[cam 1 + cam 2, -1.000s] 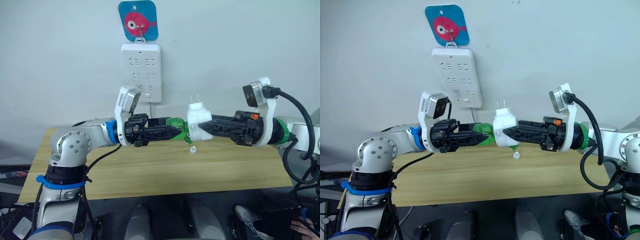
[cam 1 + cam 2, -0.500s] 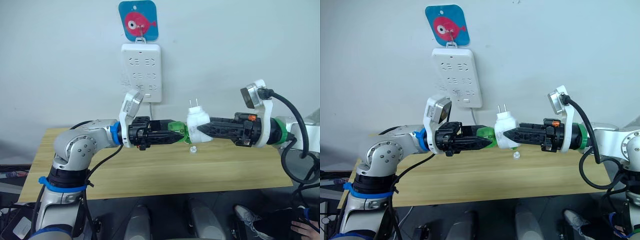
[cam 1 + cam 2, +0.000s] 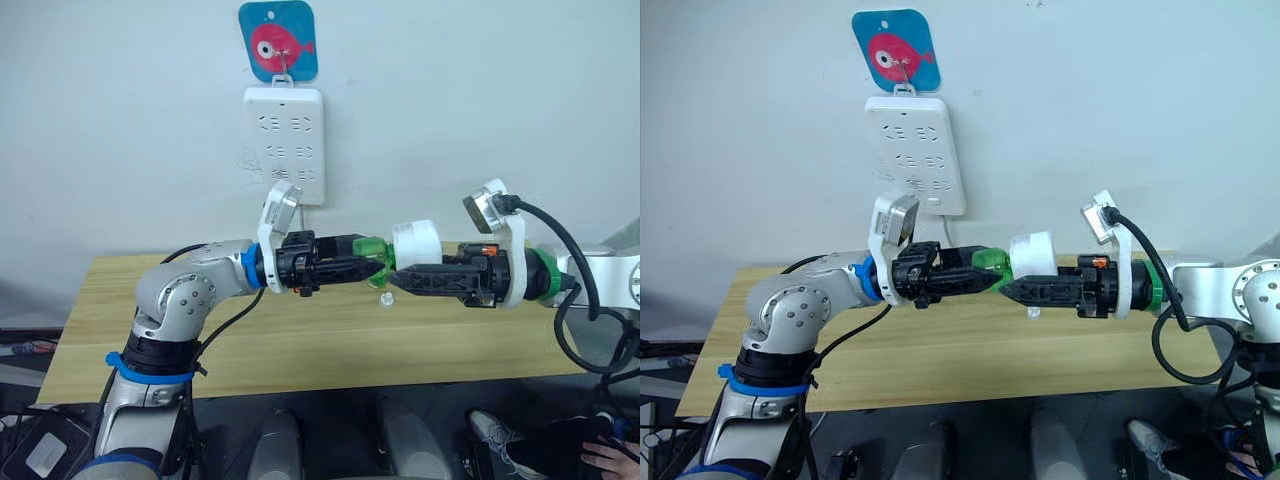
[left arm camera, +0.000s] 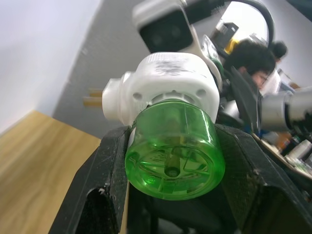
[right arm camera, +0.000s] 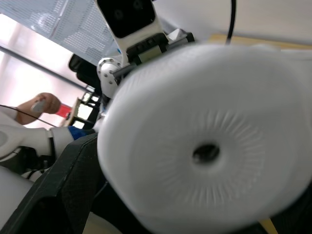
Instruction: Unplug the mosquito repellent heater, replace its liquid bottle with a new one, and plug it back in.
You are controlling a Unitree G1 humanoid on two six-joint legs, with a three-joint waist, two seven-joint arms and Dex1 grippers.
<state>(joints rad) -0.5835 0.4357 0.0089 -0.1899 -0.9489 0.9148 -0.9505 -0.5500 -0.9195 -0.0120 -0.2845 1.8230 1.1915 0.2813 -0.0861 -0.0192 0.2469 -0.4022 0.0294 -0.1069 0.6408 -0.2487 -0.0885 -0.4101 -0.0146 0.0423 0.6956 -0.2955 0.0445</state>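
Observation:
The mosquito repellent heater (image 3: pixel 416 241), a small white rounded unit, hangs in the air above the table, and my right gripper (image 3: pixel 394 279) is open around it. Its round face (image 5: pixel 209 146) is toward the right wrist camera. The green liquid bottle (image 3: pixel 371 252) is seated in the heater's underside (image 4: pixel 170 92), and my left gripper (image 3: pixel 374 266) is shut on the bottle (image 4: pixel 173 146). Two metal prongs (image 4: pixel 91 96) stick out sideways from the heater in the left wrist view. The two grippers meet tip to tip, left arm from the left, right arm from the right.
A long white socket strip (image 3: pixel 285 140) hangs on the wall under a blue fish sticker (image 3: pixel 277 40). A small white piece (image 3: pixel 385 298) lies on the wooden table (image 3: pixel 300 350) below the grippers. A person (image 4: pixel 253 58) sits behind the right arm.
The heater has turned in the right gripper, so its prongs no longer point up. The right wrist has turned, and the left wrist has shifted to the right. Only the left gripper keeps its hold.

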